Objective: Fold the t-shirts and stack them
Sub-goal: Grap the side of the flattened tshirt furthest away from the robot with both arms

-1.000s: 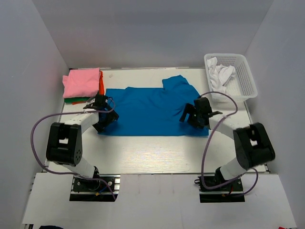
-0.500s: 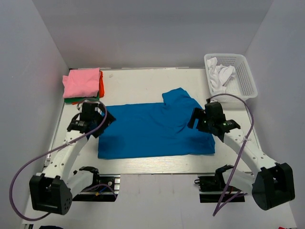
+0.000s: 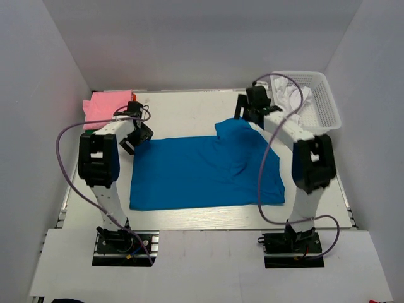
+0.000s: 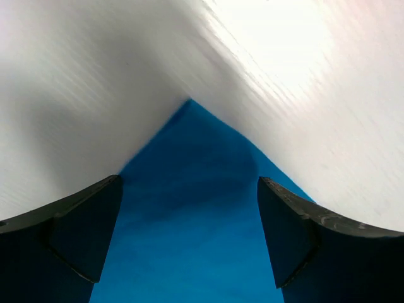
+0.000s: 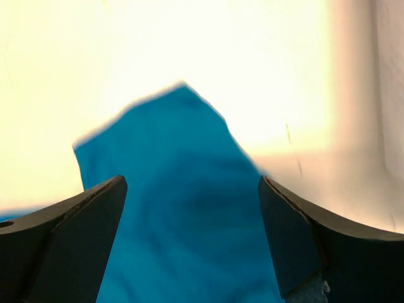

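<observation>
Currently the bright blue t-shirt lies spread flat on the white bench, one sleeve sticking out toward the far right. The left gripper hovers at the shirt's far-left corner. Its wrist view shows the cloth corner lying between wide-apart fingers, nothing pinched. The right gripper hangs over the far sleeve, near the white mesh basket. Its jaws are likewise released, and the sleeve tip is framed between them with no cloth caught. A pink t-shirt sits folded at the bench's far-left edge, partly hidden behind the left arm. White t-shirts lie crumpled inside the basket — whether either gripper touches the blue cloth, I cannot tell.
</observation>
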Controlling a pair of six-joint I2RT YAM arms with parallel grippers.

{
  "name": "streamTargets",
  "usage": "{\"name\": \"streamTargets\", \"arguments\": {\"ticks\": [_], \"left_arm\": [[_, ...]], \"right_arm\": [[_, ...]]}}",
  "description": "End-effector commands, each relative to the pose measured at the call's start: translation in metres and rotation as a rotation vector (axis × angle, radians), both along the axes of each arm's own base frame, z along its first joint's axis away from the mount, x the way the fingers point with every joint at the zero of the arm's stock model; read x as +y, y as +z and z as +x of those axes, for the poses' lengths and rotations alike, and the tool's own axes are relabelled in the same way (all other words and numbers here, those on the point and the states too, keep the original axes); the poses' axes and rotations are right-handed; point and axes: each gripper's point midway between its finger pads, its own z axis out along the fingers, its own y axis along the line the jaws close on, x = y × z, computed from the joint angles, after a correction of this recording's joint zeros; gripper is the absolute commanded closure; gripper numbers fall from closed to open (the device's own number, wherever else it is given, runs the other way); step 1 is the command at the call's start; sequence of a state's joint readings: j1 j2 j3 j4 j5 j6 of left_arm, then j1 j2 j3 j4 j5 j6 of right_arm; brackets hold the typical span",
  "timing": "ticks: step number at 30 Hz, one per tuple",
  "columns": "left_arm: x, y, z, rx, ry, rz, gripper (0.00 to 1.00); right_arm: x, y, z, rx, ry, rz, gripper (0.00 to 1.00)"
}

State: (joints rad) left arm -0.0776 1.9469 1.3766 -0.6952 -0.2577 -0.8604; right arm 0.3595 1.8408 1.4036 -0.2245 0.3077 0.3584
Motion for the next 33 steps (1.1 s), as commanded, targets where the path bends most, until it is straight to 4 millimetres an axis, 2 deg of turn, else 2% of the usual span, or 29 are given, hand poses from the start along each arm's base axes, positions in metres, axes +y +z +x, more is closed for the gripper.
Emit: {"name": "streamTargets", "arguments": {"ticks": [1,2,4,5,6,7,8,9,11,14,16,18,19,20,22,23,25,26,27,30,31,33], "left_arm": [[0.020,0.035,0.019,-0.067,0.060,0.100,0.03],[0.025,0.035,0.023,-0.069,0.073,0.109,0.05],[0.027,0.026,0.025,-0.033,0.074,0.123,0.07],[0.027,0.022,0.025,-0.015,0.073,0.125,0.08],[0.027,0.016,0.021,0.017,0.071,0.128,0.08],[0.029,0.007,0.021,0.042,0.072,0.139,0.15],[0.029,0.001,0.017,0.065,0.071,0.142,0.18],[0.033,-0.001,0.019,0.068,0.080,0.142,0.20],[0.031,-0.009,0.017,0.088,0.076,0.135,0.32],[0.028,-0.010,0.017,0.092,0.062,0.119,0.44],[0.023,-0.022,0.004,0.134,0.051,0.093,0.49],[0.023,-0.032,-0.009,0.164,0.047,0.086,0.60],[0.021,-0.032,-0.007,0.143,0.046,0.076,0.65],[0.021,-0.034,-0.010,0.155,0.037,0.079,0.82],[0.021,-0.034,-0.013,0.167,0.036,0.080,1.00],[0.021,-0.034,-0.013,0.167,0.036,0.080,1.00],[0.022,-0.034,-0.014,0.170,0.025,0.083,1.00],[0.020,-0.032,-0.007,0.148,0.023,0.073,1.00],[0.020,-0.027,-0.004,0.132,0.013,0.075,1.00],[0.019,-0.008,0.014,0.070,0.005,0.074,1.00],[0.014,0.009,0.022,0.019,-0.013,0.075,1.00],[0.012,0.029,0.033,-0.050,-0.023,0.086,1.00]], "right_arm": [[0.001,-0.016,0.044,0.002,0.010,-0.088,0.10],[0.005,0.012,0.065,-0.043,0.011,-0.073,0.10],[0.007,-0.031,0.077,0.029,0.032,-0.119,0.10],[0.016,-0.011,0.093,-0.012,0.053,-0.100,0.10],[0.016,-0.042,0.096,0.041,0.089,-0.127,0.10],[0.019,-0.043,0.100,0.037,0.101,-0.126,0.10],[0.019,-0.042,0.104,0.028,0.103,-0.130,0.10],[0.020,-0.050,0.107,0.035,0.123,-0.136,0.10],[0.024,-0.061,0.107,0.052,0.142,-0.136,0.10],[0.028,-0.076,0.105,0.074,0.171,-0.130,0.10],[0.029,-0.085,0.103,0.090,0.178,-0.126,0.10],[0.033,-0.088,0.099,0.107,0.199,-0.124,0.14],[0.032,-0.093,0.096,0.122,0.209,-0.128,0.17],[0.032,-0.095,0.094,0.135,0.211,-0.124,0.27],[0.033,-0.097,0.088,0.152,0.226,-0.121,0.41],[0.034,-0.097,0.086,0.152,0.227,-0.119,0.57],[0.036,-0.093,0.085,0.143,0.241,-0.110,0.75],[0.037,-0.089,0.086,0.129,0.246,-0.109,0.97],[0.037,-0.086,0.088,0.120,0.253,-0.114,1.00],[0.038,-0.065,0.098,0.059,0.261,-0.115,1.00],[0.038,-0.055,0.101,0.039,0.256,-0.119,1.00],[0.036,-0.023,0.106,-0.035,0.249,-0.128,1.00]]}}
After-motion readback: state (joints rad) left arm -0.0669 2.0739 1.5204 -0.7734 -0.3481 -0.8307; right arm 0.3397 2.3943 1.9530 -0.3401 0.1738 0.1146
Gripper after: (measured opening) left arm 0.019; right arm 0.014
